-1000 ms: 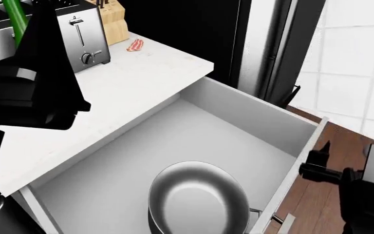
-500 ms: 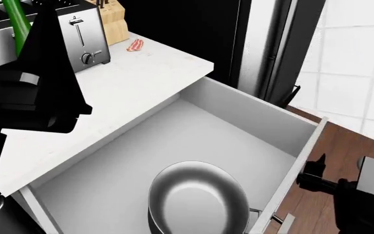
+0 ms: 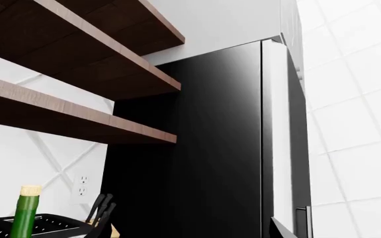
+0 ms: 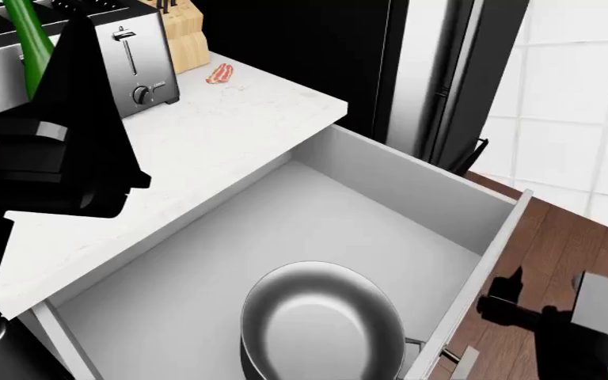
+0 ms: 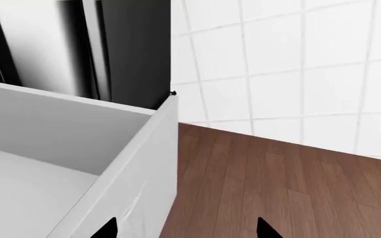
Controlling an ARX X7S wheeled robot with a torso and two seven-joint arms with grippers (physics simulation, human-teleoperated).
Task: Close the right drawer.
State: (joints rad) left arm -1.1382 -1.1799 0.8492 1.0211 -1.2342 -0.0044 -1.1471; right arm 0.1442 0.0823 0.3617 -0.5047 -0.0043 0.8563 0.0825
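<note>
My right pincer [image 4: 507, 299] had dropped lower and drawn in along the outer face of the right drawer [image 4: 389, 206] since the earlier frames, where it sat higher beside the front panel. In the right wrist view its two fingertips [image 5: 108, 229] stood apart, released and grasping nothing, with the drawer front to their left and the wooden floor [image 5: 283, 168] before them. The drawer remained fully extended from under the worktop [image 4: 209, 134], its grey interior exposed and a steel pan [image 4: 320, 321] resting near its front edge. I judged the pincer was positioned to push the front panel inward; no closing travel had occurred. My left pincer [image 4: 61, 150] hung above the worktop's near edge; I could not tell its state.
</note>
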